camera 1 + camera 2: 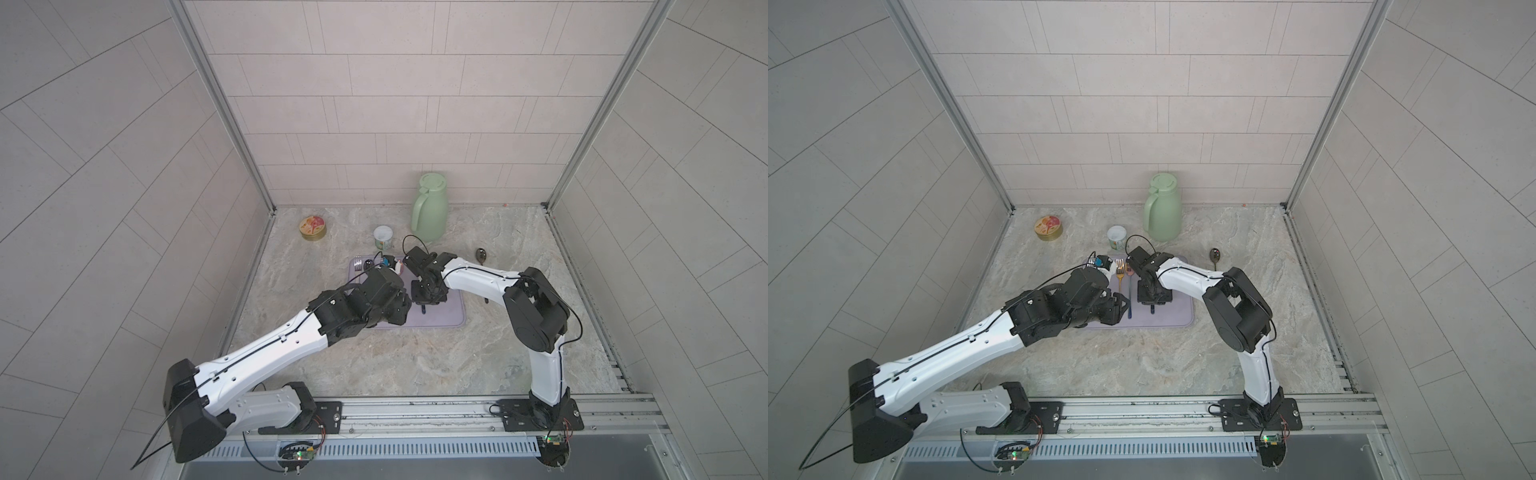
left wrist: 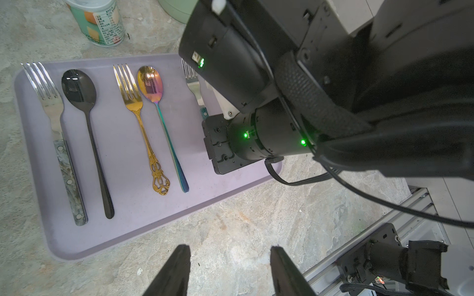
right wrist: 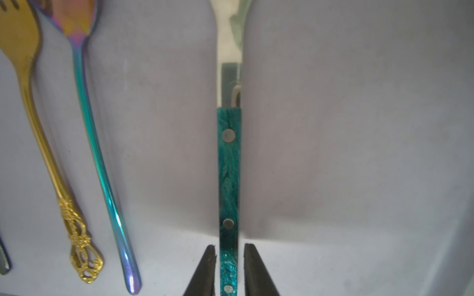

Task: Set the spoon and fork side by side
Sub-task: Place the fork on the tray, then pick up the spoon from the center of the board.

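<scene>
A teal-handled fork lies flat on the lilac tray, with its tines toward the back wall. My right gripper straddles the end of its handle, open a little, with a thin gap on each side. To the fork's left on the tray lie a rainbow spoon and a gold fork, then a black spoon and a silver fork. One dark spoon rests on the bare table at the right. My left gripper hangs open and holds nothing, over the table just in front of the tray.
A green jug stands at the back, with a white can and a round tin to its left. Tiled walls close in three sides. The metal rail runs along the front.
</scene>
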Robot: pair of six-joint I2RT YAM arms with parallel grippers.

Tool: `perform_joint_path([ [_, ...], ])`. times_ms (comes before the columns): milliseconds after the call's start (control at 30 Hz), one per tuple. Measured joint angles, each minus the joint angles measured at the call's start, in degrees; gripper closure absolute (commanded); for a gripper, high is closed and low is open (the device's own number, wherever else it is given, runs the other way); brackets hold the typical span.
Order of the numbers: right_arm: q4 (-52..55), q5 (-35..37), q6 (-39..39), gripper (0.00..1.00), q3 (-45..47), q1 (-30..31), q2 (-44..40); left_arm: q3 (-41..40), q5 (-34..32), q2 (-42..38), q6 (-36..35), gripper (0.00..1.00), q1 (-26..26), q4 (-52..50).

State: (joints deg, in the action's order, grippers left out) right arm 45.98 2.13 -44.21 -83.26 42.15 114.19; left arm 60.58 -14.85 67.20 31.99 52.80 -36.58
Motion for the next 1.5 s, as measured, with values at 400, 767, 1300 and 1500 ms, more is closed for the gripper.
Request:
perform_joint_path([
  [400, 2.2, 1.7, 5.0, 0.63, 0.1, -6.0, -13.7, 0.0, -0.2, 0.4, 0.0, 0.48, 0.0, 0.0],
  [767, 1.9, 1.4, 15.3, 0.58, 3.0, -22.1, -13.3, 0.0, -1.8, 0.3, -0.5, 0.48, -0.1, -0.2],
  [1300, -0.6, -0.1, 21.3, 0.58, 5.4, -31.8, -5.4, -0.3, -2.5, 3.6, -0.5, 0.48, -1.4, 0.1],
  [1500, -1.7, -1.8, 21.5, 0.64, 6.0, -33.6, -2.6, -0.3, -2.4, 3.6, -0.5, 0.48, -1.8, 0.1],
])
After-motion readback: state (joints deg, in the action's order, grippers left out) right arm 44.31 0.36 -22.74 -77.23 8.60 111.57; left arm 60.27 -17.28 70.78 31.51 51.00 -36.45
